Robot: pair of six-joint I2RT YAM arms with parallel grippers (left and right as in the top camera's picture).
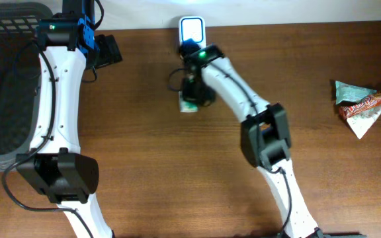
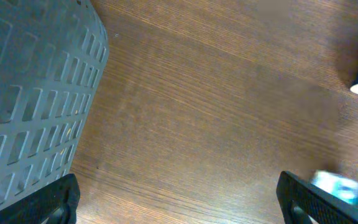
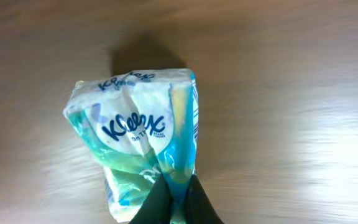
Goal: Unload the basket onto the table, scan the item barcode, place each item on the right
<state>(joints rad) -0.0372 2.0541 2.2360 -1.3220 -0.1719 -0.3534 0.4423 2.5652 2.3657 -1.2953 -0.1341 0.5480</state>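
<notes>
Pinching Kleenex pack (image 3: 135,124) edge, right tool (image 3: 178,190) clamped; pack juts beyond tips, possibly lifted; left tool (image 2: 179,202) gaping

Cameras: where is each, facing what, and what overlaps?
Overhead: fixed above the table, looking straight down; both arms show.
Left wrist: on the left arm, facing table beside the basket; left tool open, fingertips at bottom corners.
Right wrist: on the right arm, facing down at the tissue pack; shut right tool pinches it.
Shared: overhead and right wrist show the tissue pack; overhead and left wrist, the basket.
</notes>
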